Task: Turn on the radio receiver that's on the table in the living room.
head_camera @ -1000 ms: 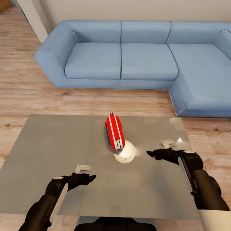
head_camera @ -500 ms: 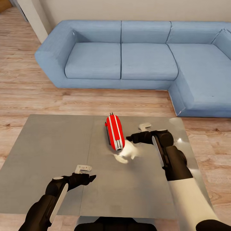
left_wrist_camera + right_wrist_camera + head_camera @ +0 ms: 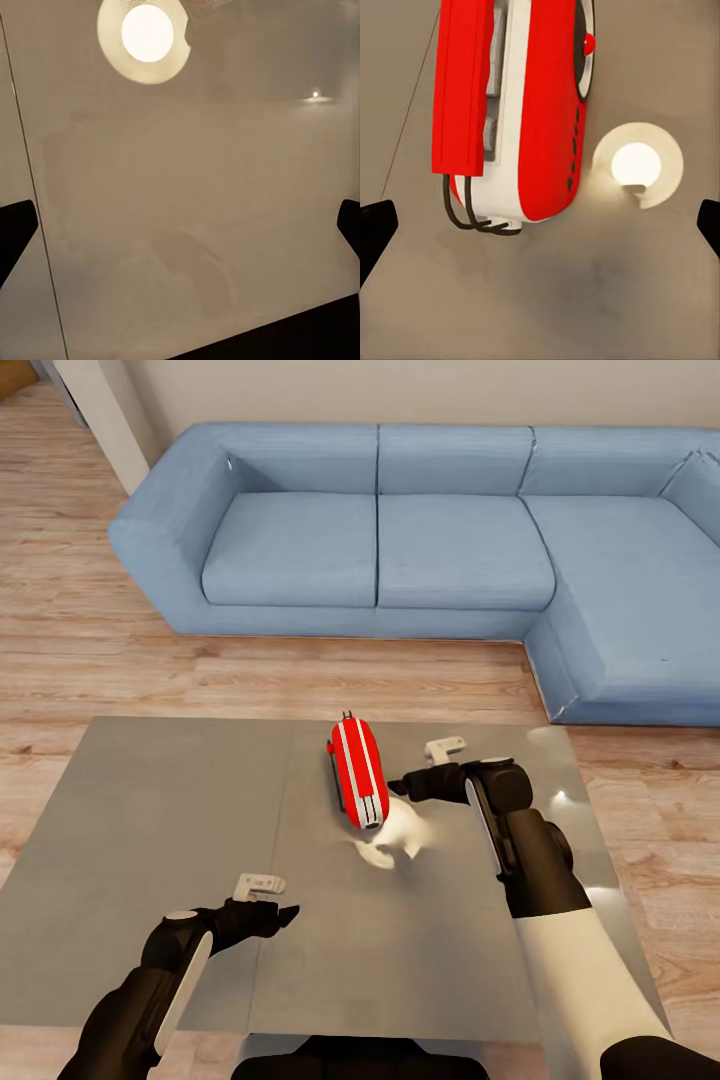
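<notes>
Nearest the robot, the left gripper (image 3: 285,913) hangs low over the bare tabletop (image 3: 150,830), well apart from the work; its fingers (image 3: 15,232) look spread and hold nothing. Farther out, the right gripper (image 3: 397,788) sits just beside the radio receiver (image 3: 358,770), which stands on edge mid-tabletop, probably lined up to press a control. The right wrist view adds its fingers (image 3: 376,225) parted and empty, the dial (image 3: 584,46), and the wire stand (image 3: 472,214), with the tabletop beyond.

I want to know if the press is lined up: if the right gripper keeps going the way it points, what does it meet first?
Probably the radio: the right gripper points at its side from close by, nothing between. Its wrist view has the radio straight ahead. Whether they touch is unclear.
</notes>
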Controlling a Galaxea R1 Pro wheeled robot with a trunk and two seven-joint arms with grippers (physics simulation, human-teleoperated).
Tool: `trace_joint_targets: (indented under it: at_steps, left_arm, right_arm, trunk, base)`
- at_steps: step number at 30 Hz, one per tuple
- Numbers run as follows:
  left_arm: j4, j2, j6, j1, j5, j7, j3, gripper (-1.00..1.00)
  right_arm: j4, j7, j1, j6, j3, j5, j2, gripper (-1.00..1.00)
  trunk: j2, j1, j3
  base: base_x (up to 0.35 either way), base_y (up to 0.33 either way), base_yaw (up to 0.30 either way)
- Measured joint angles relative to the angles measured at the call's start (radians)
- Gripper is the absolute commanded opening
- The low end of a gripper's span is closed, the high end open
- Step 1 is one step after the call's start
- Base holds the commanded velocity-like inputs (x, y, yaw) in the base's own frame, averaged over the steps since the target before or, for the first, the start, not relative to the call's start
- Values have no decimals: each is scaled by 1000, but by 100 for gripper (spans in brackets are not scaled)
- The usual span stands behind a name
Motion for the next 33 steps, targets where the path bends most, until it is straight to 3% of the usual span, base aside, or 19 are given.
trace_joint_targets:
  at_steps: [21,28,32,33]
  left_arm:
    - [0,2,1,0,1,-1,2,100]
    - [0,0,1,0,0,-1,1,100]
    - [0,0,1,0,0,0,0,100]
    - [0,0,1,0,0,0,0,100]
  right_arm:
    - [-1,-1,0,0,1,9,0,100]
    - [1,-3,0,0,1,31,1,100]
    - [12,-22,-14,0,1,43,28,100]
    - [26,-32,-29,0,1,60,55,100]
  trunk:
    - [0,0,0]
    - [0,0,0]
    - [0,0,0]
    - [0,0,0]
  base:
    - [0,0,0]
    - [0,0,0]
    - [0,0,0]
    - [0,0,0]
